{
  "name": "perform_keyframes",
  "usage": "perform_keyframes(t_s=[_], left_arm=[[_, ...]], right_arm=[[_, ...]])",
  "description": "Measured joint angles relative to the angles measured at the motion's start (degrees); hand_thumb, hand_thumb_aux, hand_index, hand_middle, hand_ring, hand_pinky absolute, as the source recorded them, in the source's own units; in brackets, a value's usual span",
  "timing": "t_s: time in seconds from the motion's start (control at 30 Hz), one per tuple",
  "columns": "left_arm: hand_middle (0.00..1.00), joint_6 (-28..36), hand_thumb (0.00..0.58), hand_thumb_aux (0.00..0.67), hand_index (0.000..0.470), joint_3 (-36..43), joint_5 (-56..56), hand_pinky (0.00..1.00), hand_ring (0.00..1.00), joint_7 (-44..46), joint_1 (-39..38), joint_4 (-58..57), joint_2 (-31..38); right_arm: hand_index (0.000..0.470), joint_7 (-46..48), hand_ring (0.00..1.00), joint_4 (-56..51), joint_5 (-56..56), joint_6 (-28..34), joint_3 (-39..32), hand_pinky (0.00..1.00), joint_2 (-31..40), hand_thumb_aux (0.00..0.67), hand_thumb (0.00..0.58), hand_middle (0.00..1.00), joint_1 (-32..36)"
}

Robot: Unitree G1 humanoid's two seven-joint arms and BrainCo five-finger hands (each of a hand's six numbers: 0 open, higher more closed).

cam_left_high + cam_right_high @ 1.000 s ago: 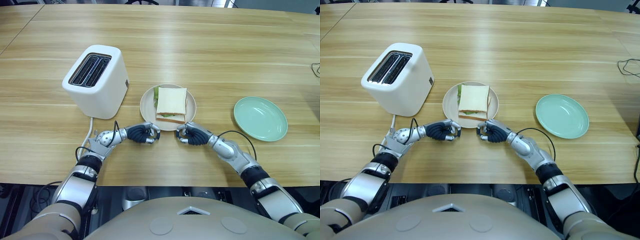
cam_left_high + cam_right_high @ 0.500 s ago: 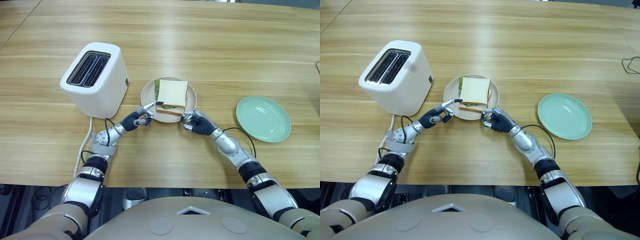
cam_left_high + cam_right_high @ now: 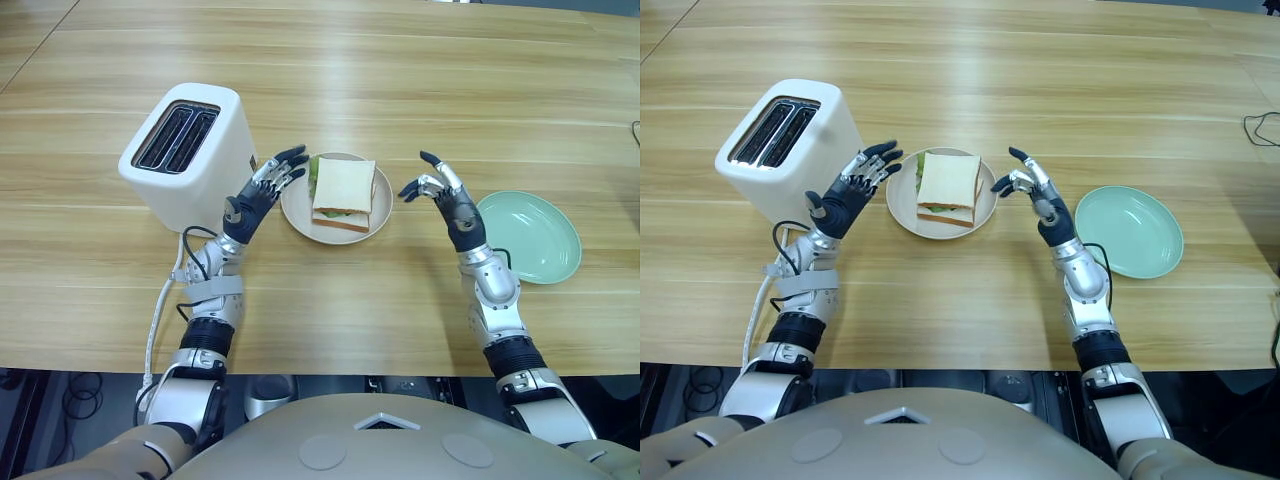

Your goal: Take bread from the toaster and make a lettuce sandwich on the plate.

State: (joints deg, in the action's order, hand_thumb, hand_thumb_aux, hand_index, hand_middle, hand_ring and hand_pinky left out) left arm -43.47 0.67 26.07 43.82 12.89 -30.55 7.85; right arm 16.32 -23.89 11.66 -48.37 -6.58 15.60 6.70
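Note:
A sandwich [image 3: 343,194] of two white bread slices with green lettuce between them lies on the beige plate [image 3: 297,209] at the table's middle. The white toaster [image 3: 190,156] stands to its left, both slots dark and without bread showing. My left hand [image 3: 258,194] is raised between toaster and plate, fingers spread, holding nothing. On the plate's other side my right hand [image 3: 447,197] is lifted with its fingers spread and nothing in it.
A pale green plate [image 3: 528,236] sits bare to the right of my right hand. The toaster's white cord [image 3: 165,298] runs down toward the table's near edge. Wide wooden tabletop stretches behind the plates.
Both hands have risen from the table beside the plate's near rim and uncurled from fists into spread fingers. The sandwich stays on the plate. The camera has shifted slightly.

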Motion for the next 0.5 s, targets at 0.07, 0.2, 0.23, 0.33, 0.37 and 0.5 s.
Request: perform_keyframes(t_s=[0.07,0.2,0.23,0.33,0.37,0.5], left_arm=[[0.00,-1.55,0.000,0.000,0.000,-0.52,-2.85,0.00,0.00,-2.58,0.01,0.01,-1.04],[0.00,-4.96,0.000,0.000,0.000,-1.79,-8.96,0.00,0.00,-8.21,0.01,0.00,-2.69],[0.00,-5.52,0.000,0.000,0.000,-2.05,-9.95,0.00,0.00,-9.33,0.02,0.00,-3.01],[0.00,-7.53,0.000,0.000,0.000,-2.26,-13.22,0.00,0.00,-12.88,0.17,-0.38,-3.55],[0.00,-8.02,0.000,0.000,0.000,-2.36,-13.90,0.00,0.00,-13.70,0.28,-0.63,-3.65],[0.00,-10.56,0.000,0.000,0.000,-2.98,-17.02,0.00,0.00,-17.01,1.46,-3.59,-3.71]], right_arm=[[0.000,-1.52,0.00,0.01,-1.64,0.34,1.33,0.00,-1.23,0.000,0.000,0.00,0.00],[0.000,-5.51,0.00,0.00,-6.55,0.36,3.85,0.00,-3.63,0.000,0.000,0.00,0.06],[0.000,-6.27,0.00,0.00,-7.50,0.35,4.15,0.00,-4.04,0.000,0.000,0.00,0.08],[0.000,-8.88,0.00,-0.21,-10.65,0.17,5.20,0.00,-5.32,0.000,0.000,0.00,0.40],[0.000,-9.49,0.00,-0.47,-11.62,0.05,5.39,0.00,-5.66,0.000,0.000,0.00,0.67],[0.000,-11.81,0.00,-4.27,-14.89,-1.02,5.59,0.00,-6.22,0.000,0.000,0.00,2.78]])
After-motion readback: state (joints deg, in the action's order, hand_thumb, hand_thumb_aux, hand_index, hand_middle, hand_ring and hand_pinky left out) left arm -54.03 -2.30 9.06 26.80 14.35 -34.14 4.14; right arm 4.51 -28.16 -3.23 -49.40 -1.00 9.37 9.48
